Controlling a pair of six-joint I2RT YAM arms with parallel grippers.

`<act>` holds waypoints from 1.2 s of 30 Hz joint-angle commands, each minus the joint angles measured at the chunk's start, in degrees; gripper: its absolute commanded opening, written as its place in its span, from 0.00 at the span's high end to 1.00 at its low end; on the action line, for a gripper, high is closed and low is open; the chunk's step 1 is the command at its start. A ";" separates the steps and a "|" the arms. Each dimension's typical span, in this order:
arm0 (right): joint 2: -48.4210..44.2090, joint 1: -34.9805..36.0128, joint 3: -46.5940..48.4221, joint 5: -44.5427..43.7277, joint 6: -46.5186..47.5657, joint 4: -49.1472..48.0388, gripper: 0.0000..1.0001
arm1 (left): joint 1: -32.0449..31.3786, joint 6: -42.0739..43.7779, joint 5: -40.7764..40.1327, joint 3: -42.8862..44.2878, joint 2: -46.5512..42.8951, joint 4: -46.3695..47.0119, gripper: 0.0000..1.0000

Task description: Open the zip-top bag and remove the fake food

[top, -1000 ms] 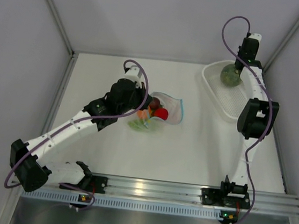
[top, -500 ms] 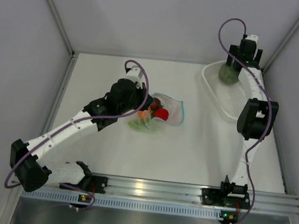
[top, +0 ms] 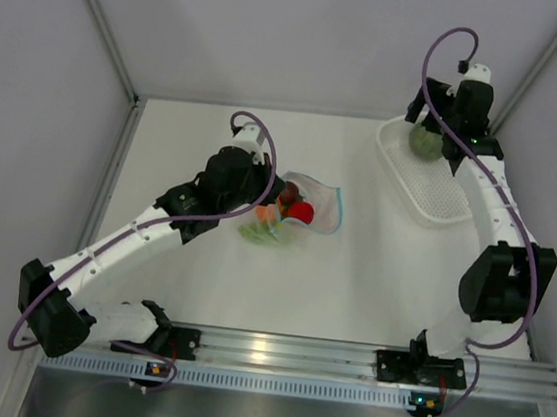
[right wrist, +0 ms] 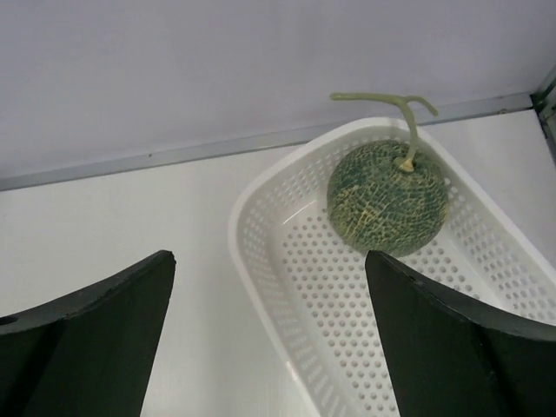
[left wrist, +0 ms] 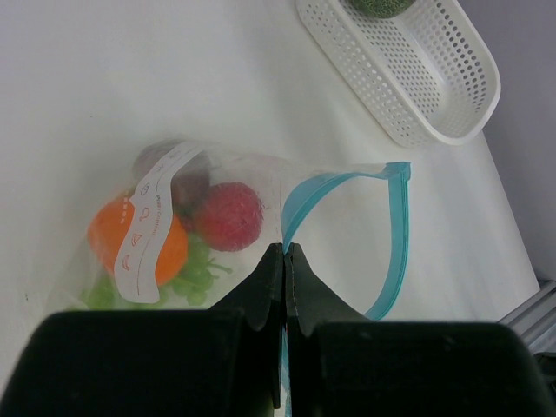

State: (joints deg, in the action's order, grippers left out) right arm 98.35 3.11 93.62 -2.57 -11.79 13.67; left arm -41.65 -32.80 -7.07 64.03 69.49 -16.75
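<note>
The clear zip-top bag (top: pixel 321 205) lies mid-table with its light blue zip strip (left wrist: pixel 393 234) gaping in a loop. My left gripper (left wrist: pixel 285 252) is shut on one side of that strip at the mouth. Inside the bag sit fake food pieces: a red ball (left wrist: pixel 229 215), an orange ball (left wrist: pixel 149 245), a dark red piece (left wrist: pixel 187 174) and green pieces (left wrist: pixel 187 276). The grey-green melon (right wrist: pixel 387 198) with its stem rests in the white basket (right wrist: pixel 287 287). My right gripper (right wrist: pixel 269 256) hangs open above the basket, holding nothing.
The white perforated basket (top: pixel 433 198) stands at the back right, close to the right wall. Grey walls close off the table on the left, back and right. The aluminium rail (top: pixel 282 350) with both arm bases runs along the near edge.
The right gripper opened, left the melon in the basket and drew up and back from it, its elbow swinging toward the right front. The left arm and the bag stayed still.
</note>
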 commanded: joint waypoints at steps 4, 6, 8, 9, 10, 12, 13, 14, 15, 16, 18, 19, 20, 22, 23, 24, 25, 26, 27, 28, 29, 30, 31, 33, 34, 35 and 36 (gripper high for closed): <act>-15.71 7.33 -15.27 4.76 -2.36 0.40 0.14 | 0.25 -1.74 -2.16 0.66 -0.68 2.25 1.00; -20.97 11.37 -18.38 6.17 -2.18 0.48 0.20 | 0.25 -2.18 -1.81 0.92 -0.50 2.25 1.00; -24.15 16.19 -22.07 6.78 -3.32 0.22 0.22 | 0.25 -2.97 -1.72 1.36 -0.15 2.25 1.00; -26.78 17.70 -22.95 6.96 -3.59 0.48 0.24 | 0.25 -3.32 -1.81 1.62 -0.24 2.25 1.00; -27.76 19.37 -24.53 7.22 -4.72 0.39 0.26 | 0.25 -4.11 -2.07 1.89 -0.15 2.25 1.00; -30.56 24.03 -26.12 7.23 -6.13 -1.09 0.35 | 0.25 -4.99 -2.77 2.24 -0.15 2.25 1.00; -31.19 25.61 -27.43 6.88 -7.27 -1.80 0.39 | 0.25 -6.04 -3.99 2.24 -0.24 2.25 1.00; -31.72 28.76 -28.05 6.53 -7.63 -2.59 0.40 | 0.25 -6.57 -4.53 2.24 -0.32 2.34 1.00; -31.81 30.27 -28.14 5.39 -7.46 -2.86 0.40 | 0.25 -7.10 -4.97 2.41 -0.24 2.25 1.00; -31.64 31.76 -27.36 3.73 -7.54 -1.64 0.41 | 0.25 -8.41 -5.32 2.76 -0.24 2.34 1.00; -30.06 35.46 -26.39 -0.04 -8.33 -0.41 0.42 | 0.25 -9.65 -4.80 3.12 -0.06 3.30 1.00; -29.36 36.34 -25.43 -0.59 -8.77 0.38 0.43 | 0.25 -11.13 -4.62 3.55 -0.06 3.74 1.00; -28.66 37.83 -24.90 -0.94 -9.12 0.91 0.44 | 0.25 -12.02 -4.53 3.91 0.03 4.09 1.00; -26.20 39.15 -22.89 -2.79 -9.91 2.32 0.46 | 0.25 -14.73 -4.79 4.87 0.64 4.27 1.00; -25.49 40.64 -22.44 -3.84 -10.18 2.93 0.47 | 0.25 -15.80 -4.88 5.14 0.82 4.36 1.00; -24.00 41.18 -22.00 -5.07 -10.62 3.29 0.47 | 0.16 -16.59 -5.23 5.31 1.08 4.45 1.00; -23.38 41.70 -21.12 -5.60 -10.71 3.81 0.47 | 0.16 -18.77 -5.67 5.49 1.26 4.45 1.00; -22.77 42.41 -21.03 -5.87 -10.88 4.08 0.47 | 0.25 -20.01 -6.02 5.58 1.34 4.45 1.00; -21.54 42.67 -20.68 -7.00 -11.32 4.43 0.48 | 0.16 -21.24 -6.81 5.49 1.35 4.62 1.00; -20.92 42.76 -20.24 -7.27 -11.50 4.52 0.49 | 0.16 -23.43 -6.99 5.49 1.52 4.80 1.00; -19.87 42.85 -20.15 -8.32 -11.76 4.96 0.51 | 0.16 -24.41 -6.99 5.23 1.52 5.06 1.00; -19.42 42.94 -19.97 -8.77 -12.02 5.22 0.52 | 0.16 -25.20 -6.99 5.23 1.61 5.50 1.00; -18.90 42.85 -19.62 -9.38 -12.11 5.31 0.52 | 0.16 -26.86 -6.99 5.05 1.70 5.59 1.00; -16.53 42.85 -18.05 -12.01 -12.55 7.24 0.53 | 0.16 -28.02 -6.64 4.26 1.96 6.29 1.00; -15.65 42.77 -17.26 -12.37 -12.55 8.29 0.53 | 0.16 -29.33 -6.47 3.83 2.05 6.38 1.00; -14.77 42.76 -16.64 -12.55 -12.55 8.82 0.54 | 0.16 -29.86 -6.55 3.30 2.05 6.56 1.00; -13.20 42.85 -15.94 -13.33 -12.64 9.52 0.54 | 0.16 -30.83 -6.64 2.08 1.87 6.73 1.00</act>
State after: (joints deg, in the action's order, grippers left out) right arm 82.96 45.21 73.34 -12.01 -23.29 21.61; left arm -41.65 -58.57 -12.95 66.67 71.85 -16.10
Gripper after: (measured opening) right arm 0.464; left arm 0.016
